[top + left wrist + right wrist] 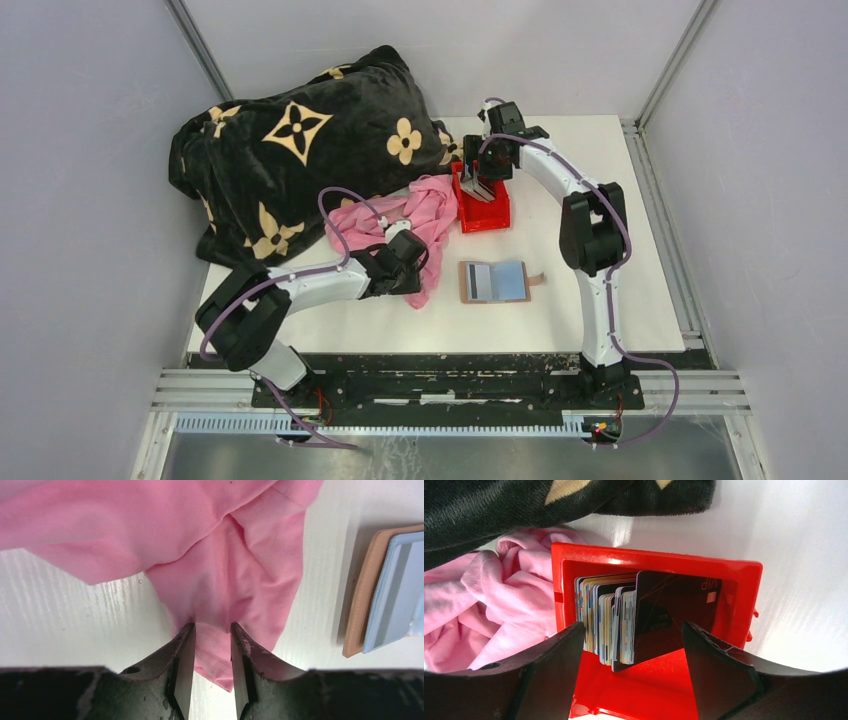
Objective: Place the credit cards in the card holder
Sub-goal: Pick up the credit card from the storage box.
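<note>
Red bin (654, 562) on the table (600, 200) holds the credit cards (609, 620) standing on edge, a dark card (674, 610) at one end of the stack. The right pincer (633, 627) hangs over them, jaws spread wide, gripping nothing. The brown card holder (470, 283) lies opened flat with a light blue card (505, 282) on it, while the left pincer (212, 627) stands slightly parted at the pink cloth (150, 530); whether it nips the fabric I cannot tell.

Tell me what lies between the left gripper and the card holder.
From the left gripper, pink cloth, then bare table up to the card holder; left wrist view shows it.
</note>
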